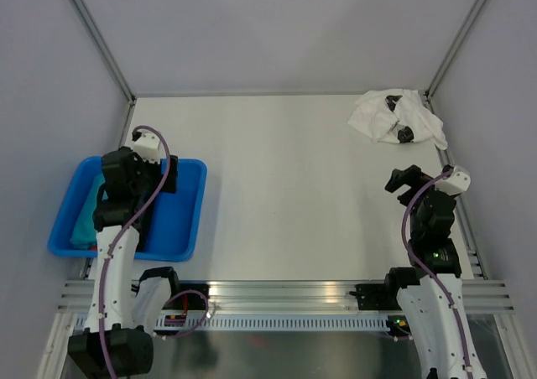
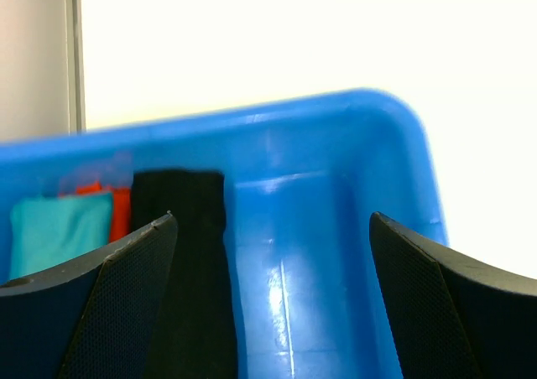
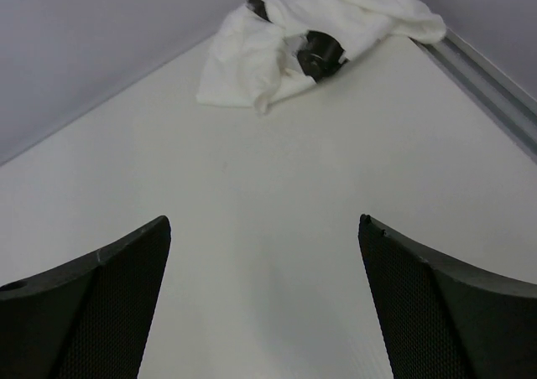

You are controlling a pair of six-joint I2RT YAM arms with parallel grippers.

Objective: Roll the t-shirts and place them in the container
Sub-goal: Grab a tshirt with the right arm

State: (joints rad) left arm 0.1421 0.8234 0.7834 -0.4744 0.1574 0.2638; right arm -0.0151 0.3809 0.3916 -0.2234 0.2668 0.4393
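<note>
Ok so here's where I'm at. The white t-shirt (image 1: 396,117) is a crumpled wad in the far right corner of the desk (image 1: 277,178), jammed up near the aluminium frame rail (image 3: 487,69). A couple of its black printed marks poke out of the folds. It's not spread out at all, so I'd say the rolling hasn't even started.

The right hand (image 3: 263,220) hovers over bare desk with its fingers spread wide and nothing between them, pointed at the shirt but well short of it. The left hand (image 2: 273,220) is also wide open and empty, hanging over the blue tray (image 1: 178,220) on the left side, well apart from the shirt. The tray has a teal cloth (image 2: 59,224), something red (image 2: 117,203) and a black cloth (image 2: 189,262) in it.

What worries me:
- The corner. If I go in from the wrong angle, a finger could clip the rail or the wall.
- The bunching. I can't tell which fold is the hem or a sleeve, so a pinch might catch only one layer and drag the whole wad instead of opening it.
- The left arm looks a long way off, so one-handed flattening could just smear the shirt around.

My guess is I need to pull it toward the middle first.
</note>
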